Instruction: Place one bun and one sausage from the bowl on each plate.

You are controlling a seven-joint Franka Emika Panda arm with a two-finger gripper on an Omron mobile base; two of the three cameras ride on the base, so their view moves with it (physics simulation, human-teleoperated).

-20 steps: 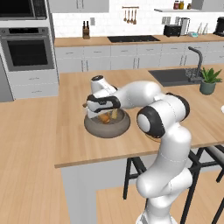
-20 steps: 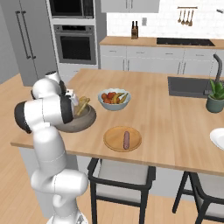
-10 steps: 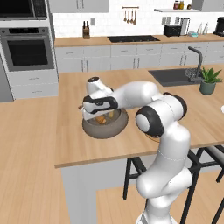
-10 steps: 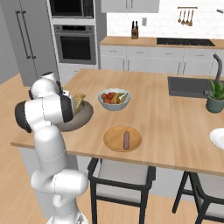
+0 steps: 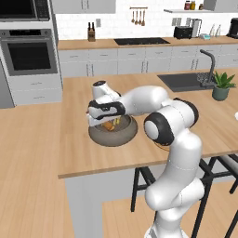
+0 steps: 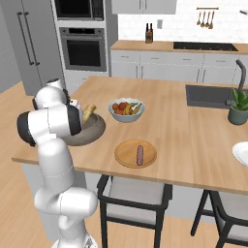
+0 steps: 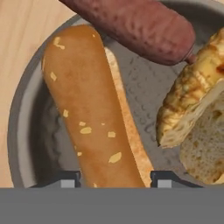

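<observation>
We see our hand [image 7: 113, 179] straddling one long golden bun [image 7: 89, 113], grip uncertain, in the dark grey stone bowl [image 7: 26, 109] on the wooden counter [image 6: 193, 131]; one brown sausage [image 7: 135, 26] and another bun crowd beside it.

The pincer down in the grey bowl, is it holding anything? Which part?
The pincer has its two tips on either side of the long bun, near one end, inside the bowl. Whether they grip it cannot be told.

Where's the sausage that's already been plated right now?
In the right base view, the sausage lies on the tan wooden plate near the island's front edge, in front of the fruit bowl and right of the grey bowl.
</observation>
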